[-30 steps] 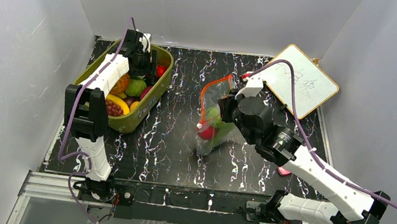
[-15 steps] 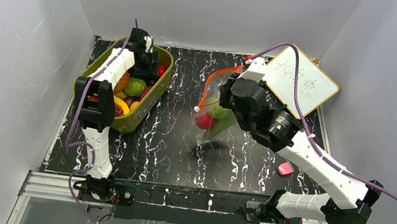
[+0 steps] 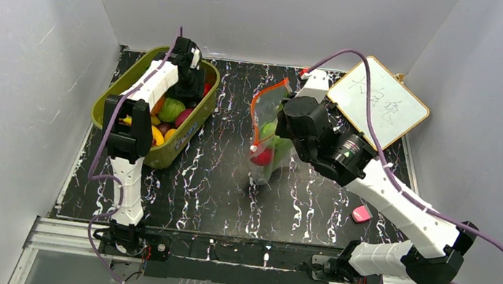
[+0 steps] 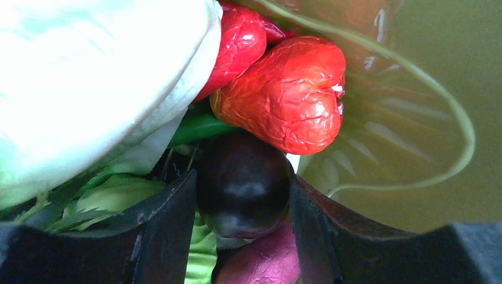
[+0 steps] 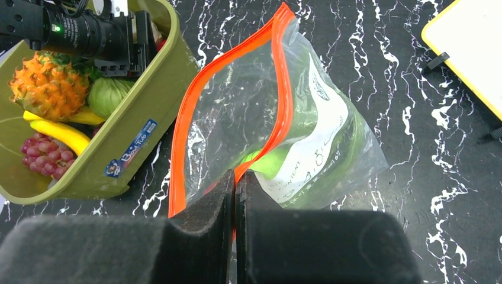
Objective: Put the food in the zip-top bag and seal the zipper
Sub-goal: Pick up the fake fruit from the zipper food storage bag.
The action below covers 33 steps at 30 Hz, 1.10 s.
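So the left gripper [image 4: 243, 198] is parked down inside the olive-green oval plastic tub [image 4: 414, 89]. A dark purple round toy fruit [image 4: 243, 183] is clamped between its two black fingers and is touched on both sides. A wrinkly red toy fruit [image 4: 284, 94] is wedged right behind it, and a pale whitish-green toy cabbage [image 4: 89, 89] is piled to the left in the wrist view.

Over on the other side, the clear crinkly zip-top bag [image 5: 308, 136] is held by its mouth. The red-orange zipper strip [image 5: 278, 77] is pinched flat in the right gripper [image 5: 235, 186], pads clenched with no gap. Past the pinch the mouth is left gaping.

From the top view, a green piece [image 3: 270, 131] and a red round fruit [image 3: 261, 156] can be made out inside the bag. The bag is found on the black marbled table [image 3: 214, 181], between the tub and the white wood-framed board [image 3: 379, 100], apart from both.

An orange spiky piece [image 5: 47, 89], a yellow banana-like piece [image 5: 59, 135] and a purple grape bunch [image 5: 44, 157] are seen in the tub. A small pink thing [image 3: 362, 214] is lying by the right arm.
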### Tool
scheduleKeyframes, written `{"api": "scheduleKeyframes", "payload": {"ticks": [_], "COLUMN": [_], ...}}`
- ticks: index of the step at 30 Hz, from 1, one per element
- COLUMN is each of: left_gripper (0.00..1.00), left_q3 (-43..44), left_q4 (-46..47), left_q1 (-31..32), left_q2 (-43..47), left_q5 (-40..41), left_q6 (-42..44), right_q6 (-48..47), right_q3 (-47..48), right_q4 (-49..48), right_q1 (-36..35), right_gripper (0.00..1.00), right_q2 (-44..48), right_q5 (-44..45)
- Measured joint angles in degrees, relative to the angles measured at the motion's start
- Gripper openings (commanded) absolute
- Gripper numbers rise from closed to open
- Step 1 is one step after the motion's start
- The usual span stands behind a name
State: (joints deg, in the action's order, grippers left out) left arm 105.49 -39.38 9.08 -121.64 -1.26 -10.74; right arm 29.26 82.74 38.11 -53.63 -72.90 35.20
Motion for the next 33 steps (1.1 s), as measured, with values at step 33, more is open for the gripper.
{"api": "scheduleKeyframes", "payload": {"ticks": [33], "left_gripper": [0.18], "left_q3": [0.3], "left_q4": [-2.4], "left_q1": [0.9], "left_q2": [12.2], "left_q5": [-3.1], "left_q6": [-17.9], "right_q6": [8.8], "right_q3": [-6.0], "right_q4": [2.9], "right_q1": [0.0], "right_gripper": [0.00], "right_q2": [4.4], "right_q5": [-3.7]}}
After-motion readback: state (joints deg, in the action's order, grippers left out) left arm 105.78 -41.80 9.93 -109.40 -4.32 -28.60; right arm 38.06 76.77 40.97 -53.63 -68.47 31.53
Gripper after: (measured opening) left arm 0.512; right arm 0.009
